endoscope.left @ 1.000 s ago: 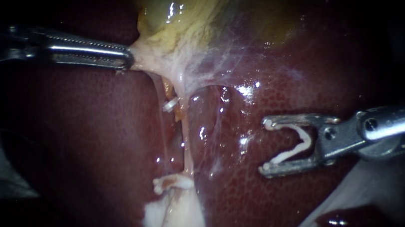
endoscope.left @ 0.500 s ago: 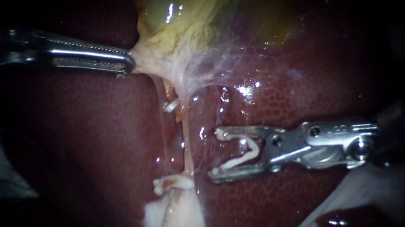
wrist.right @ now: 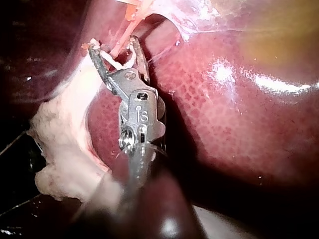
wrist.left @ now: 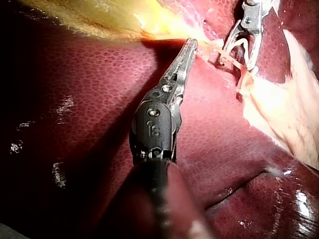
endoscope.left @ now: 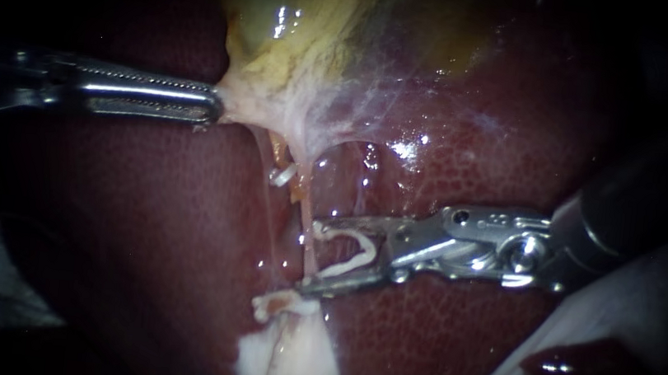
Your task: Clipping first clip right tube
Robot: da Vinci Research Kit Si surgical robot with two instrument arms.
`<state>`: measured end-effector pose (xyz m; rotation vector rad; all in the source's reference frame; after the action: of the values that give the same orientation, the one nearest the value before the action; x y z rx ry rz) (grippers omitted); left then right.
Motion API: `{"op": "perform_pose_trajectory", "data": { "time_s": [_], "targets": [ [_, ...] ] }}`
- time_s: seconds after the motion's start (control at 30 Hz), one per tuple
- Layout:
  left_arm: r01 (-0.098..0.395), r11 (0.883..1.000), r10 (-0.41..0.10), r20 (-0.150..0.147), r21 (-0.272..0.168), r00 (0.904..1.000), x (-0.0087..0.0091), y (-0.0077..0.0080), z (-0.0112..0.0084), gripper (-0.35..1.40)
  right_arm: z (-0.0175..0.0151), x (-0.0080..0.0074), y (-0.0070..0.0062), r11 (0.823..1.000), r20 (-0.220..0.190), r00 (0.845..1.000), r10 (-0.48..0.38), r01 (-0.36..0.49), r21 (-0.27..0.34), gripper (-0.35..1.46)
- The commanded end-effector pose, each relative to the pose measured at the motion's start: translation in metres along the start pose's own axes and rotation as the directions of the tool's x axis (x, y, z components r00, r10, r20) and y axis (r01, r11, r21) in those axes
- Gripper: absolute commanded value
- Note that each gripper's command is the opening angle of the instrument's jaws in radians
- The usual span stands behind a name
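My left instrument [endoscope.left: 212, 106] comes in from the left, its jaws shut on the pale tissue at the neck of the yellow gallbladder [endoscope.left: 300, 35], holding it stretched sideways. Two thin tubes run down from there over the liver [endoscope.left: 479, 145]. My right instrument [endoscope.left: 310, 257] carries a white V-shaped clip [endoscope.left: 352, 254] seated against both jaws, which stand wide apart. Their tips reach the pink right tube [endoscope.left: 308, 210]. The right wrist view shows these jaws [wrist.right: 113, 45] on either side of the pink strands. In the left wrist view my left instrument [wrist.left: 192, 46] grips beside them.
A small white clip [endoscope.left: 281, 175] sits higher up on the left tube [endoscope.left: 264, 205]. A pale tissue stump [endoscope.left: 285, 302] lies where the tubes end, with whitish tissue [endoscope.left: 290, 365] below. Dark liver surrounds everything.
My right instrument has travelled leftward across the liver with its clip, from well clear of the tubes to the right tube. The left instrument has held still.
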<state>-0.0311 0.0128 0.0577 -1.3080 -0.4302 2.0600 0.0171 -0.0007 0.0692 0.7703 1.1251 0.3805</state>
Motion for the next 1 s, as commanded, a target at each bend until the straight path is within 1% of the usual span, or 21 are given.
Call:
{"op": "perform_pose_trajectory", "data": {
  "time_s": [0.03,0.2,0.33,0.37,0.47,0.57,0.63,0.73,0.83,0.93,1.0],
  "targets": [
    [0.001,1.0,-0.001,0.0,0.001,1.0,0.0,0.0,0.0,-0.35,0.0003,-0.0001,0.0001,1.0,-0.007,1.0,0.009,-0.009,0.011,0.5],
    [0.001,1.0,-0.001,0.0,0.001,1.0,0.0,0.0001,0.0,-0.35,0.0017,-0.0007,0.0,0.995,-0.031,0.998,0.06,-0.057,0.077,0.5],
    [0.001,1.0,-0.001,0.0,0.001,1.0,0.0,0.0001,0.0,-0.35,0.0021,-0.0008,-0.0008,0.984,-0.071,0.991,0.111,-0.099,0.147,0.5],
    [0.001,1.0,-0.001,0.0,0.001,1.0,0.0,0.0001,0.0,-0.35,0.0022,-0.0008,-0.001,0.981,-0.075,0.99,0.12,-0.107,0.159,0.5],
    [0.001,1.0,-0.001,0.0,0.001,1.0,0.0,0.0001,0.0,-0.35,0.0023,-0.0002,-0.0021,0.97,-0.096,0.985,0.143,-0.12,0.212,0.49],
    [0.001,1.0,-0.001,0.0,0.001,1.0,0.0,0.0001,0.0,-0.35,0.0023,0.0006,-0.0032,0.96,-0.105,0.983,0.151,-0.121,0.253,0.47],
    [0.001,1.0,-0.001,0.0,0.001,1.0,0.0,0.0001,0.0,-0.35,0.0022,0.0012,-0.0037,0.955,-0.103,0.983,0.149,-0.116,0.274,0.45],
    [0.001,1.0,-0.001,0.0,0.001,1.0,0.0,0.0001,0.0,-0.35,0.002,0.0018,-0.004,0.955,-0.105,0.983,0.148,-0.114,0.273,0.43],
    [0.001,1.0,-0.001,0.0,0.001,1.0,0.0,0.0001,0.0001,-0.35,0.0017,0.0022,-0.0041,0.954,-0.104,0.983,0.148,-0.114,0.279,0.37],
    [0.001,1.0,-0.001,0.0,0.001,1.0,0.0,0.0001,0.0001,-0.35,0.0012,0.0023,-0.0042,0.953,-0.104,0.983,0.15,-0.116,0.281,0.25],
    [0.001,1.0,-0.001,0.0,0.001,1.0,0.0,0.0001,0.0001,-0.35,0.0009,0.0023,-0.0042,0.952,-0.104,0.983,0.15,-0.116,0.282,0.11]
  ]
}}
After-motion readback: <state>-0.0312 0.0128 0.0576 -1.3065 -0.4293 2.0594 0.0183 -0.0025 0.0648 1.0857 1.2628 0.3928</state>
